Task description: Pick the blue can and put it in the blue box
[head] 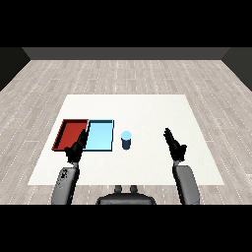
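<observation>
A small blue cylindrical can [126,140] with a paler blue top stands upright just below the frame's centre, on the white table. Immediately to its left, close but not touching, lies a shallow, rectangular light blue tray [100,136], flat with its open side up.

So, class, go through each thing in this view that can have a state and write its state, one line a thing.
blue can: upright on the table, right of the trays, held by neither hand.
light blue tray: flat on the table, nothing in it.
red tray: flat beside the light blue tray, nothing in it.
left hand: open, over the trays' near edge.
right hand: open, apart from the can.
</observation>
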`<state>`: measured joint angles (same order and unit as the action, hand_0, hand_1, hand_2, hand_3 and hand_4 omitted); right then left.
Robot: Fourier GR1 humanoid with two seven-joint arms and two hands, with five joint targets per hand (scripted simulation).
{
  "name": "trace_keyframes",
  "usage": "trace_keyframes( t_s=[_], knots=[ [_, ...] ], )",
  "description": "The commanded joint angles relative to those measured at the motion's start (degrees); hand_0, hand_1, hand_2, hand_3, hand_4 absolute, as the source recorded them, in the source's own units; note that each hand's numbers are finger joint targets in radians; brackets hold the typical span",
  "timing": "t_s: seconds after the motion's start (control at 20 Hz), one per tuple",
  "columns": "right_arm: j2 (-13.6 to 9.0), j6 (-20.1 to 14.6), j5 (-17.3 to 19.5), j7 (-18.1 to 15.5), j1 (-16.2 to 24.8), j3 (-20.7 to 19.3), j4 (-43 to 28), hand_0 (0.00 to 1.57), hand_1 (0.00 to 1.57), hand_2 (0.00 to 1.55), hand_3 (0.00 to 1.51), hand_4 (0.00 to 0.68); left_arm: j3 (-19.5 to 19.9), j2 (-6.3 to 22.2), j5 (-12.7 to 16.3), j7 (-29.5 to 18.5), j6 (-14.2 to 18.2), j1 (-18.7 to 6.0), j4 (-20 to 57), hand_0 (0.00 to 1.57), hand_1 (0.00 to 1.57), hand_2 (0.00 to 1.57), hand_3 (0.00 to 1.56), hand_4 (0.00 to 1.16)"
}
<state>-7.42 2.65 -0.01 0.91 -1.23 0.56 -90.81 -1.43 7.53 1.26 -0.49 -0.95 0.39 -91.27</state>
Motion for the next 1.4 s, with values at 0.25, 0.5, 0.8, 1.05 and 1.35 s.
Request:
trace_keyframes(
  t_s=[0.25, 0.5, 0.8, 1.05, 1.35],
  knots=[
    [2.8, -1.1, 2.9, 2.1, 10.3, 3.2, -10.3, 0.00, 0.00, 0.00, 0.00, 0.000, 1.4, -2.2, -2.3, 2.1, 2.0, -2.8, 2.3, 0.00, 0.00, 0.00, 0.00, 0.00],
    [5.7, 6.9, -8.8, -12.6, 10.6, 1.9, -9.5, 0.00, 0.00, 0.00, 0.00, 0.000, 1.7, -2.5, 1.5, -13.9, -1.7, 1.9, -6.8, 0.00, 0.00, 0.00, 0.00, 0.00],
    [5.8, 10.1, -7.9, -19.4, 13.5, 2.7, -5.3, 0.00, 0.00, 0.00, 0.00, 0.000, 0.4, -5.7, -1.8, -20.7, -0.1, -2.3, 3.5, 0.00, 0.00, 0.00, 0.00, 0.00],
    [3.8, 10.6, -12.2, -13.5, 9.4, -1.8, -5.1, 0.00, 0.00, 0.00, 0.00, 0.000, 2.8, -4.9, 1.0, -19.7, -1.5, -0.5, 0.1, 0.00, 0.00, 0.00, 0.00, 0.00],
    [7.4, 2.7, -12.3, -9.9, 1.0, 3.3, 1.8, 0.00, 0.00, 0.00, 0.00, 0.000, 3.3, -3.8, 2.5, -15.9, -2.5, 0.7, -5.2, 0.00, 0.00, 0.00, 0.00, 0.00]
  ],
)
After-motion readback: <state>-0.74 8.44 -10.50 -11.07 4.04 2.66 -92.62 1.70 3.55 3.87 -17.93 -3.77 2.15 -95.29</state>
